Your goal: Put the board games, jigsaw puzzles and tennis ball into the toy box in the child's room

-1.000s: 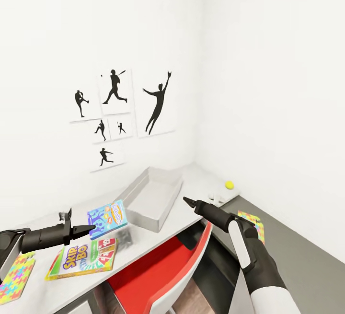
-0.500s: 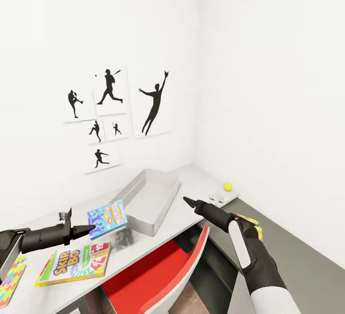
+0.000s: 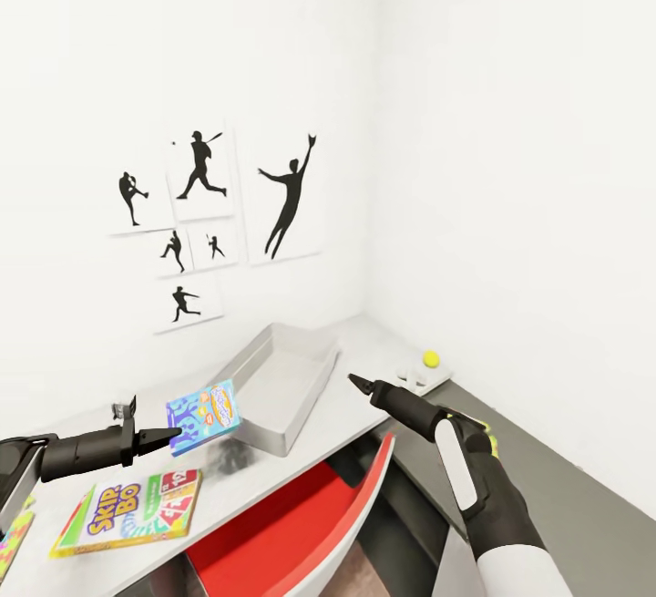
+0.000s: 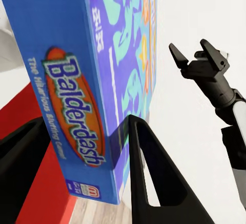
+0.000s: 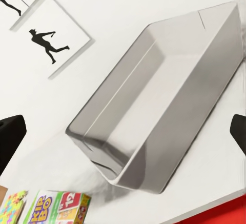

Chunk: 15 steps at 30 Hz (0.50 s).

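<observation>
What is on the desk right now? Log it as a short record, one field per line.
left gripper: shut on the blue Balderdash box, held above the desk
right gripper: open, holding nothing, raised near the toy box
toy box: grey open tray on the desk, looks empty inside
Skip-Bo box: lying flat on the desk near the front edge
tennis ball: on the desk's far right end, by the wall
red chair: pushed under the desk
wall: baseball silhouette prints
</observation>
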Tool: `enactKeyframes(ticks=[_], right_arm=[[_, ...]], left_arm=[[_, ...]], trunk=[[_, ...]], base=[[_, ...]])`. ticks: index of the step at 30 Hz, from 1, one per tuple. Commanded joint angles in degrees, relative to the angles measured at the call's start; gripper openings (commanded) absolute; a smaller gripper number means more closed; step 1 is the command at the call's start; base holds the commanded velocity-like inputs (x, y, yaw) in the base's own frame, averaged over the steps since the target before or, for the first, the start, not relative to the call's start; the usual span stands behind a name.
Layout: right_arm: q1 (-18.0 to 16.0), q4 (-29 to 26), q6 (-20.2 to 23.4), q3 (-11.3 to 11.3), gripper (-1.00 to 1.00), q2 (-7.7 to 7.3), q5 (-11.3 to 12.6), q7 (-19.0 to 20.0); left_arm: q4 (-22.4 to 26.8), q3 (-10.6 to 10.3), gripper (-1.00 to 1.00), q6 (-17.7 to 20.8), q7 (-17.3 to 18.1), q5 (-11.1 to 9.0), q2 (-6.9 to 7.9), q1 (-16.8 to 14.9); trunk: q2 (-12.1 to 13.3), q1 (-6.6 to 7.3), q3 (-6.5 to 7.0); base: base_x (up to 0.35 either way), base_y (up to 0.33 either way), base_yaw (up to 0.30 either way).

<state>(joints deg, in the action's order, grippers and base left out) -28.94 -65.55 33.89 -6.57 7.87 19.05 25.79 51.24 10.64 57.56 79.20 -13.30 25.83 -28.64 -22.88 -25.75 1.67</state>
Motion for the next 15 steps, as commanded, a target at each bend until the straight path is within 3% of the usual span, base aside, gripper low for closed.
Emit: enactKeyframes(ticks=[1,8,15], right_arm=[[0.0,0.0,0.5,-0.2,1.00,0.07,0.3,0.1],[0.0,-0.2,0.5,-0.1,1.00,0.21,0.3,0.2],[0.0,-0.3,0.5,-0.1,1.00,0.22,0.2,0.2]], left_arm=[[0.0,0.0,-1.00,0.5,0.1,-0.1,0.01,0.0],[0.0,0.0,-1.00,0.5,0.1,-0.1,0.01,0.0],[0.0,0.0,-1.00,0.5,0.1,-0.1,0.01,0.0]], trunk=[[0.0,-0.03,-0.02],[0.0,-0.03,-0.02],[0.0,-0.03,0.08]], base=[[0.105,-0.115,0.000],[0.151,-0.117,0.011],[0.166,-0.107,0.215]])
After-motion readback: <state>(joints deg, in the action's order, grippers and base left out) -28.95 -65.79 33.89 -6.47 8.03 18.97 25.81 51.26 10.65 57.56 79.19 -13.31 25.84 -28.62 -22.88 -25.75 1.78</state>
